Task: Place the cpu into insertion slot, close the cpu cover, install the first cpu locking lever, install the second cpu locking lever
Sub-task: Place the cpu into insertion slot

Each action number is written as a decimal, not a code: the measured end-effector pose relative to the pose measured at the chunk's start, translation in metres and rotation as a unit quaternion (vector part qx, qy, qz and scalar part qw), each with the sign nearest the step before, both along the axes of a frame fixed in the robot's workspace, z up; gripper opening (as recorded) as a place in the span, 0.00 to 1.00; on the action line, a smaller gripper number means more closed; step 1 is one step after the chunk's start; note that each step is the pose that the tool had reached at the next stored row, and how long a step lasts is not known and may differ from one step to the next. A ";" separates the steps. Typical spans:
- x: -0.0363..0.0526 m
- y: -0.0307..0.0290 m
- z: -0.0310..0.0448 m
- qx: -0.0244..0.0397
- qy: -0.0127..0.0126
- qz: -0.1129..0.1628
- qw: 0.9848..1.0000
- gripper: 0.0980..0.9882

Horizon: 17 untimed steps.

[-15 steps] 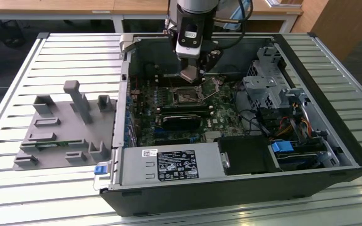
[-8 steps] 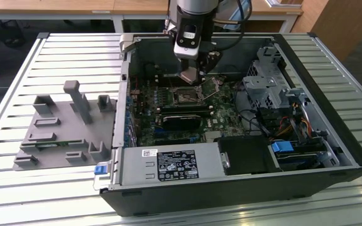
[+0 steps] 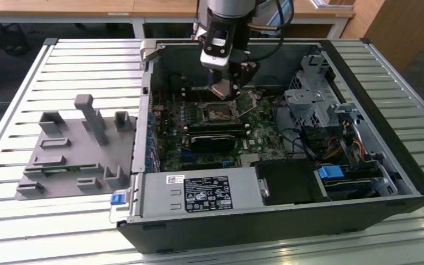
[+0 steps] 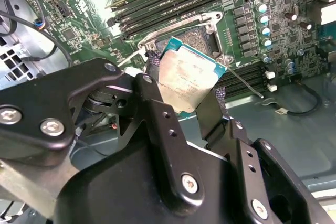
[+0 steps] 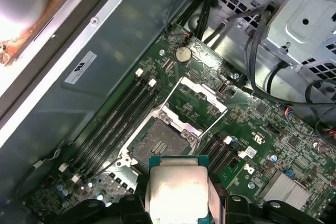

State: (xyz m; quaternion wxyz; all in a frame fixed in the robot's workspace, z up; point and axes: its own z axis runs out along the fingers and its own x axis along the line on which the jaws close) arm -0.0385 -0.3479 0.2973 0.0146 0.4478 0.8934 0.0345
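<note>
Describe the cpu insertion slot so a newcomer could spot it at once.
Inside the open black computer case, find the green circuit board. The insertion slot is the small square socket, dark centre and thin silver rim, close below the gripper holding the silver-grey square cpu. Neighbouring black memory slots are long and narrow.

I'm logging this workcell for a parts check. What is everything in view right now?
cpu: one, silver-grey, held above the motherboard.
insertion slot: one, dark centre with a silver rim, on the motherboard, empty.
cpu cover: one, silver, swung open beside the slot.
motherboard: one, green, inside the computer case.
memory slots: several, black, either side of the insertion slot.
power supply: one, grey, inside the case.
drive cage: one, grey, exterior view's right.
computer case: one, black, on the table.
fixture: one, grey, exterior view's left.
table: one, silver, slatted.
gripper: one, black, shut on the cpu.
</note>
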 end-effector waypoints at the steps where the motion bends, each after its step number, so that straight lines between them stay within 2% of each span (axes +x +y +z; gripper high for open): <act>1: 0.0000 0.0000 -0.0002 0.000 0.000 -0.002 1.000 0.48; 17: 0.0000 0.0000 -0.0028 0.000 0.000 -0.022 1.000 0.48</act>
